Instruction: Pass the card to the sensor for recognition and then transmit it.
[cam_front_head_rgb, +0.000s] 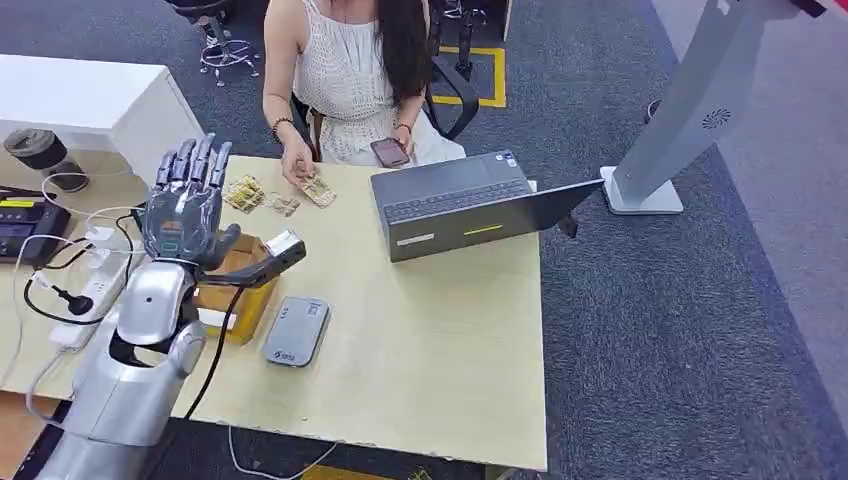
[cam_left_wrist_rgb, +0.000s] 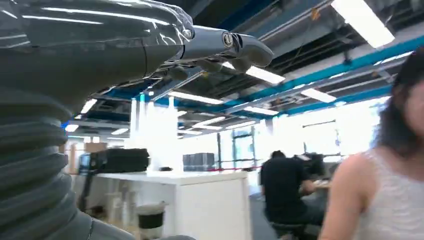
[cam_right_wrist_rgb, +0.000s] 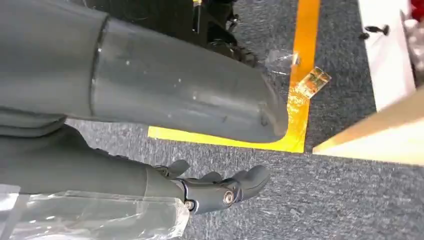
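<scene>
Fingers of the robot's left hand (cam_front_head_rgb: 188, 200) point straight up, side by side with narrow gaps between them, thumb out to the side; they hold nothing. The hand is raised above the near left part of a pale wooden table (cam_front_head_rgb: 440, 350), over an open cardboard box (cam_front_head_rgb: 238, 290). A black camera mount on the left wrist reaches over the box, its pale head pointing toward the table's middle. A grey card reader (cam_front_head_rgb: 297, 330) lies flat on the table just beside the box.

Several gold-patterned cards (cam_front_head_rgb: 245, 193) lie on the far edge of the table. A seated person in a white top presses one hand (cam_front_head_rgb: 298, 165) on one of them, card (cam_front_head_rgb: 318, 190), and holds a phone (cam_front_head_rgb: 389, 152) in the other. An open laptop (cam_front_head_rgb: 470, 203) sits to the right of the cards.

The robot's right hand (cam_right_wrist_rgb: 215, 187) hangs beside the table above grey carpet (cam_right_wrist_rgb: 325, 200), fingers open and holding nothing. Another gold card (cam_right_wrist_rgb: 312, 81) lies on the floor by a yellow tape line (cam_right_wrist_rgb: 295, 115).
</scene>
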